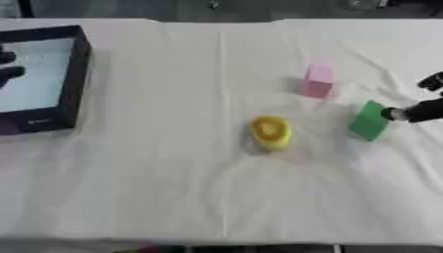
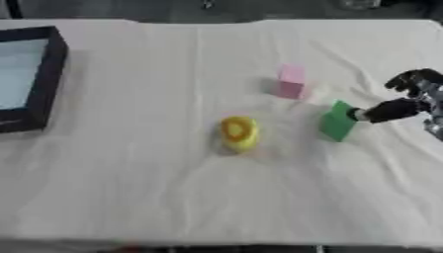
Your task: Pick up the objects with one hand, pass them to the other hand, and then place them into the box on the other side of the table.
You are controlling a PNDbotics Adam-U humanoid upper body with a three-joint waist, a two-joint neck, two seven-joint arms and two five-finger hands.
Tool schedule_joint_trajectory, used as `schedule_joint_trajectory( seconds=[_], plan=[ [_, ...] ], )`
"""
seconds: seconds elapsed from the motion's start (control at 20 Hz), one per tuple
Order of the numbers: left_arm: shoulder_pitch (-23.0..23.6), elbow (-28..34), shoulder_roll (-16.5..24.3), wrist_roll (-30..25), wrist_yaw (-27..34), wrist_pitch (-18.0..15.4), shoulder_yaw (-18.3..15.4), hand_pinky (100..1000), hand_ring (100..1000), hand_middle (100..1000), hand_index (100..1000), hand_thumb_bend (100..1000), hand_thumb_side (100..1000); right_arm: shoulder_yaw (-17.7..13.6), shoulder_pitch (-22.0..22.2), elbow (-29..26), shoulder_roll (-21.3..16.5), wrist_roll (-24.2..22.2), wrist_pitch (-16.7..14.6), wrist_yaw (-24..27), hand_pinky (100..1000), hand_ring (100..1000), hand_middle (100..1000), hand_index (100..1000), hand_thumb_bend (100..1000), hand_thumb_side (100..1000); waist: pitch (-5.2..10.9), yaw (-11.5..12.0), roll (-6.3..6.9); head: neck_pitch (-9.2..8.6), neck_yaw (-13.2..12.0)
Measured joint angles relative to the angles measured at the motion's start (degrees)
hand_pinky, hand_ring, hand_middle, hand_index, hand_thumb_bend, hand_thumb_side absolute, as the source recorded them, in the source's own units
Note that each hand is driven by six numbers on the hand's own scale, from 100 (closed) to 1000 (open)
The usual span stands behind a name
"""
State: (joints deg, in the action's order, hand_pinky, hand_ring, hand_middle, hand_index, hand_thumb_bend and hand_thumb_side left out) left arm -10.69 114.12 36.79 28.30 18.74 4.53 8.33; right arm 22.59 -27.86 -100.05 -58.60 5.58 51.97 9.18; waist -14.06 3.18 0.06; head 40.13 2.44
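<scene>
**benchrat:** Green block is the one getting attention right now. It sits on the right side of the white-clothed worktop, turned at an angle, and the robot's right hand has one dark finger just above its right side. The other fingers are curled back above it, so nothing's wrapped around the block yet. I'd call that hand spread apart, not clamped.

**tilly_k:** Makes sense that the right hand goes first. The dark box is way over on the left, so anything on the right needs a handoff to get there.

**benchrat:** Yep. Pink block is just behind the green one, and the yellow ring-shaped thing sits near the middle. Both are untouched.

**tilly_k:** Left hand?

**benchrat:** Dark bits at the left edge over the box, probably its fingers. They're open. Looks parked there, waiting for the pass.
</scene>
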Motion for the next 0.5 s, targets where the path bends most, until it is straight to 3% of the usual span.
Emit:
schedule_joint_trajectory(
  seconds=[0.5],
  plan=[
    [0.13, 0.00, -0.02, -0.11, -0.01, 0.17, 0.00, 1000, 769, 745, 825, 113, 848, -0.20, -0.19, -4.54, 0.27, 3.21, 0.01, 6.31, 839, 932, 864, 833, 470, 158, -0.25, -0.04, 0.02, -0.49, -0.01]
  ],
)
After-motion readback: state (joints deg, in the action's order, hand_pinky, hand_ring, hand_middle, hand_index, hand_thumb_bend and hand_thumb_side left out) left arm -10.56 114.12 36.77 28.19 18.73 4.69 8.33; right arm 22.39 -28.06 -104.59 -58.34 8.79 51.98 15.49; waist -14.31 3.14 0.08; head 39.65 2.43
